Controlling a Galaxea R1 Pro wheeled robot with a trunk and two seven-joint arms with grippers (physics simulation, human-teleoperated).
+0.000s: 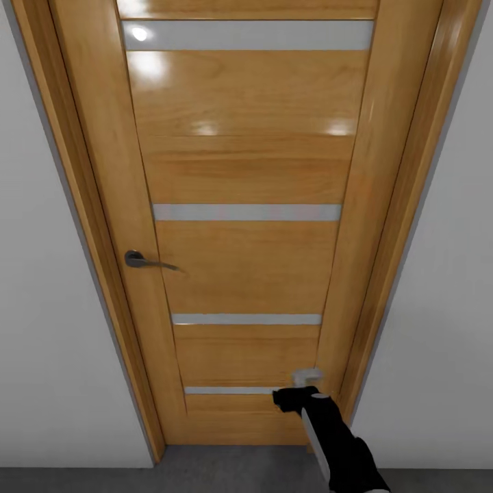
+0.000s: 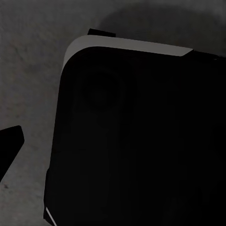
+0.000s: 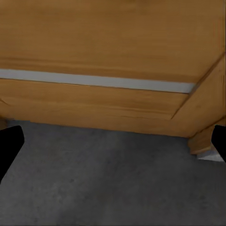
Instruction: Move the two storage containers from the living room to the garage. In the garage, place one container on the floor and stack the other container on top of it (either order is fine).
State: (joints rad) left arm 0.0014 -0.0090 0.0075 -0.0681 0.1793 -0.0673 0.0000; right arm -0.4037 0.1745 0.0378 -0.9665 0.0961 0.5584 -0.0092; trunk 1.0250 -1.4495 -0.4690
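The orange-wood door [image 1: 246, 226] takes up most of the head view, shut in its frame [image 1: 404, 205], with white wall [image 1: 55, 342] on either side. Four pale stripes [image 1: 246, 212] cross it from twelve o'clock down to six. Below it runs a band of dark grey floor [image 1: 233, 469], seen again in the right wrist view [image 3: 108, 183] meeting the door's bottom rail. The right arm [image 1: 342, 445] rises from five o'clock, and the right gripper [image 1: 298, 397] sits low at the door's hinge-side corner, empty, with its dark fingertips [image 3: 9, 146] spread to opposite edges of the wrist picture. In the left wrist view a large black rounded body [image 2: 136, 136], probably part of the robot itself, blocks the camera; one dark fingertip [image 2: 9, 146] shows at nine o'clock over grey floor, so I cannot tell how the left jaws stand. The small metal lever handle [image 1: 140, 260] sits at nine o'clock on the door.

The two storage containers are not to be seen here, and neither gripper carries one.

The risk, as I judge it: the right gripper is well apart from the handle, so pushing low near the frame may jam the arm or leave the door shut.

No writing or brand is readable anywhere.
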